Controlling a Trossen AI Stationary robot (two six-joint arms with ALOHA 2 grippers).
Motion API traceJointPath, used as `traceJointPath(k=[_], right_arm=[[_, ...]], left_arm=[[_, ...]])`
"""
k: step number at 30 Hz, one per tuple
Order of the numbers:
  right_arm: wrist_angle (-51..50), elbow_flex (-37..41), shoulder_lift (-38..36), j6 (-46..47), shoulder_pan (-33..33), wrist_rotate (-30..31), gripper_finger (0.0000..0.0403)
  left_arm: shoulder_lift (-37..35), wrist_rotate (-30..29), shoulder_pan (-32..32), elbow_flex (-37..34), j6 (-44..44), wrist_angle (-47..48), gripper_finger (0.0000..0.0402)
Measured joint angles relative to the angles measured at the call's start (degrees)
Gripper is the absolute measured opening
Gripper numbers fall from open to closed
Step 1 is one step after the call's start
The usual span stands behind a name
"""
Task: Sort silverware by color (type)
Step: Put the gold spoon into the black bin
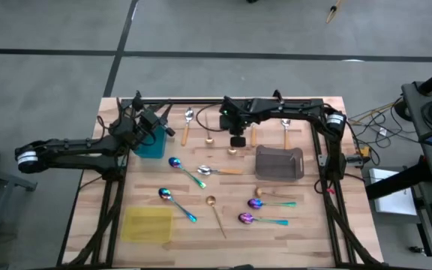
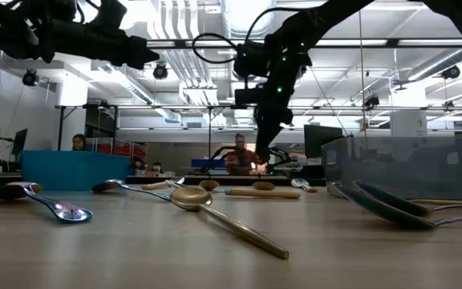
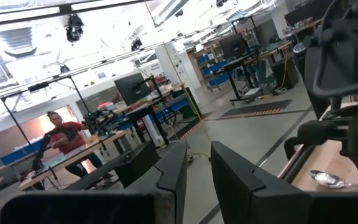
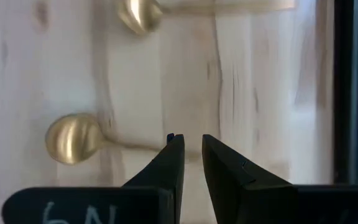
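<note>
**Right tool poised over a gold spoon at the back of the worktop**

The right wrist view alone shows a gold spoon (image 4: 73, 138) whose thin handle runs beneath the right tool (image 4: 191, 152), fingers a narrow gap apart, pinching nothing. From above, more spoons lie scattered between the grey tray (image 1: 280, 163) and yellow tray (image 1: 147, 223). The left tool (image 3: 194, 163), also narrowly parted and empty, hangs above the teal tray (image 1: 151, 143).

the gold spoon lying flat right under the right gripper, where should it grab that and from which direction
Grip the gold spoon on its thin handle just behind the bowl, coming straight down. It lies flat on the table, and the right gripper already hangs over the handle with a narrow gap between its fingers.
</note>
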State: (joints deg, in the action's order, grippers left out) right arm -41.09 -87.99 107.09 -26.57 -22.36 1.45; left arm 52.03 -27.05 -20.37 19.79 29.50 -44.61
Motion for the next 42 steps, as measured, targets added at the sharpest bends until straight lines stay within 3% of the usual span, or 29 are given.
traceJointPath(k=[4, 14, 23, 29, 34, 42], right_arm=[[2.22, 0.0, 0.02, -6.2, 0.87, 0.22, 0.0047], [3.02, -3.98, 3.43, -10.34, 2.98, 1.8, 0.0047], [-11.38, -14.16, 11.07, -15.7, 3.87, 3.98, 0.0047], [-22.96, -18.77, 15.02, -21.9, 3.99, 10.38, 0.0047], [-23.4, -19.52, 17.84, -23.86, 4.02, 10.69, 0.0049], [-23.32, -19.15, 18.27, -26.76, 4.09, 10.65, 0.0109]], left_arm=[[0.0, 0.0, -0.01, 0.0, 0.02, 0.14, 0.0055], [0.17, 0.0, -0.01, 0.0, 0.04, 0.15, 0.0055], [0.22, 0.0, -0.01, 0.0, 0.04, 0.27, 0.0055], [0.24, 0.02, 0.01, 0.0, 0.06, 0.57, 0.0055], [0.24, 0.02, -0.01, 0.0, 0.09, 0.6, 0.0055], [0.24, 0.02, 0.0, 0.0, 1.09, 0.75, 0.0055]])
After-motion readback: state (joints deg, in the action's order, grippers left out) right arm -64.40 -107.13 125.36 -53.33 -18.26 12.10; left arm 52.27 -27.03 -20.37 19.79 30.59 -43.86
